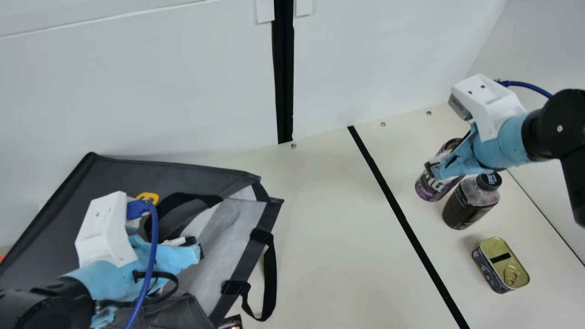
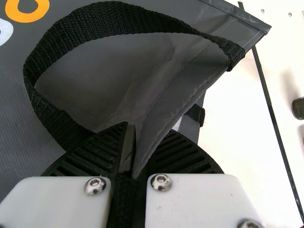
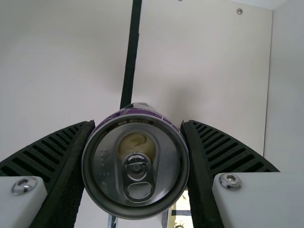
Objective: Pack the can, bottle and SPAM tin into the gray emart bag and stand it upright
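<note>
We are working over a cream surface [image 1: 320,228], and across its left part the gray emart bag [image 1: 109,173] is lying on its side, its pale-lined mouth facing the middle. A black strip [image 1: 402,214] is running between the bag and the groceries. Our left claw [image 1: 194,247] is closing tight on the bag's rim, the gray fabric pinching between its ribbed fingers. From the mouth's edge, a black handle [image 1: 270,274] is looping out over the surface. Our right claw [image 1: 432,170] is standing only as far apart as the can is wide, its fingers pressing both sides of the purple grape can [image 1: 428,189]. The can is staying upright, just beside the dark bottle [image 1: 466,205], which is standing capped. Nearest us, the SPAM tin [image 1: 502,262] is lying flat, its gold pull-ring lid facing up.
</note>
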